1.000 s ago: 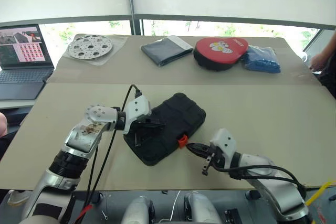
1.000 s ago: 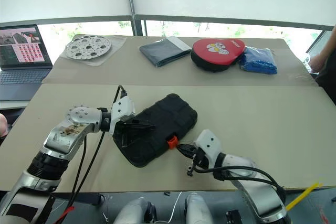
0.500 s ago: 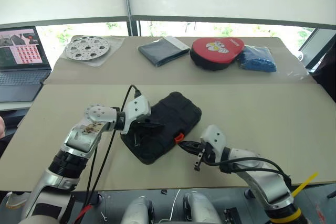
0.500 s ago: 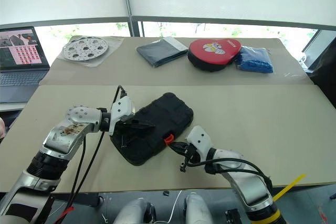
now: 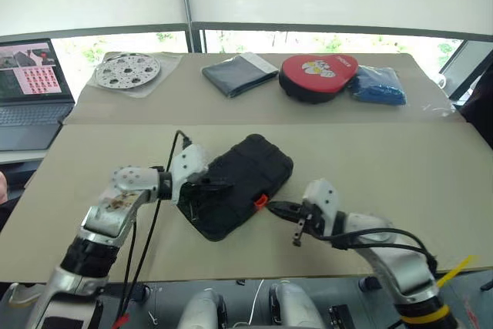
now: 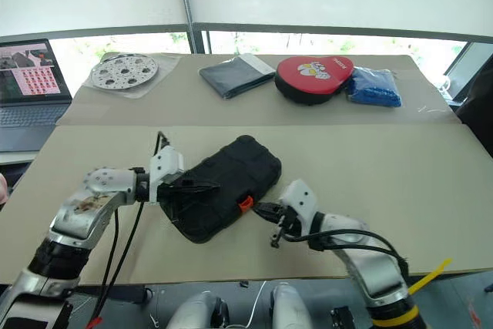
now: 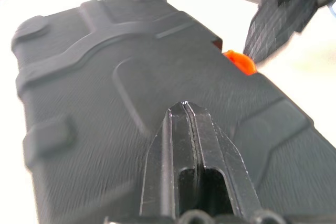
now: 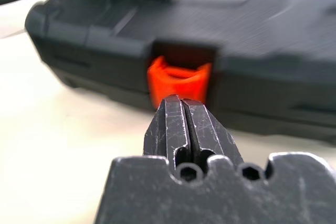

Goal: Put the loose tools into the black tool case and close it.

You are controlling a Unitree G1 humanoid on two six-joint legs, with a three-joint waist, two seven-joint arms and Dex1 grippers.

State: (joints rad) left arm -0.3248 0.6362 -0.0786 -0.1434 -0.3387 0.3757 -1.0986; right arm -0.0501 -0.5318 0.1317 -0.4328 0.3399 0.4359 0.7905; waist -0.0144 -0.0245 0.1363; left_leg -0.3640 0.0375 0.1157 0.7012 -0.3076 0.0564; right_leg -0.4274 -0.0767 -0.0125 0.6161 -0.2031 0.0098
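On the worktop (image 5: 400, 159) the black tool case (image 5: 239, 182) lies shut. Our left gripper (image 7: 186, 109) has slid back along the lid, and our right gripper (image 8: 181, 103) has backed off the orange latch (image 8: 178, 80). Both grippers are pressed together, holding nothing. We think the job is nearly done.

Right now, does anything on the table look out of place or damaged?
Nothing stands out. The black tool case lies closed and flat on the table, set at an angle to its edge, with the orange latch intact. No tool lies loose around it.
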